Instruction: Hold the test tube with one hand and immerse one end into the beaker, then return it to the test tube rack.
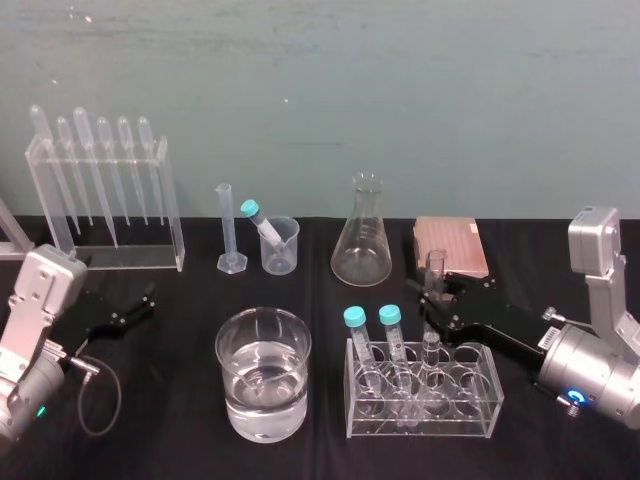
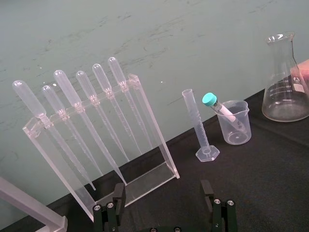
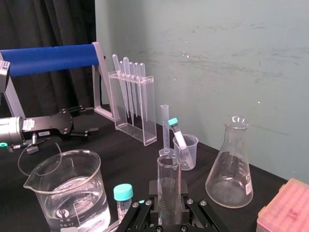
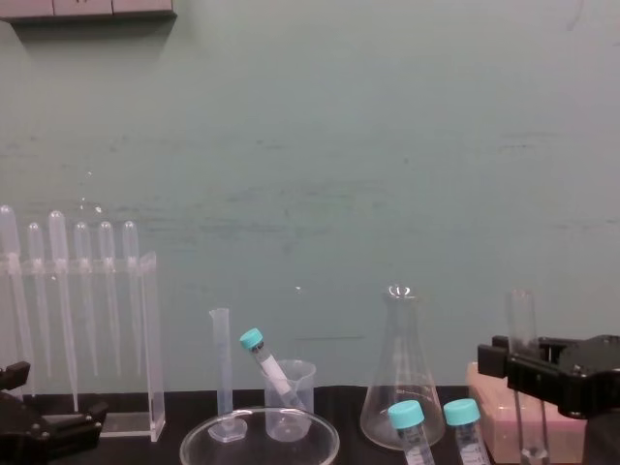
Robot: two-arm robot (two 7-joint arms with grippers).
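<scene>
the rack stands before the conical flask.

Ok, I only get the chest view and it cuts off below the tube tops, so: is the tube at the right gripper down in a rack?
Observer: No. In the head view the tube is held above the rack, just right of the two capped tubes. The right gripper is shut on it.
Operator: Does the wide glass in front hold water?
Observer: Yes. That big beaker is partly filled and sits left of the rack.
Operator: And the left gripper?
Observer: The left gripper is open and empty, facing the pipette stand.
</scene>
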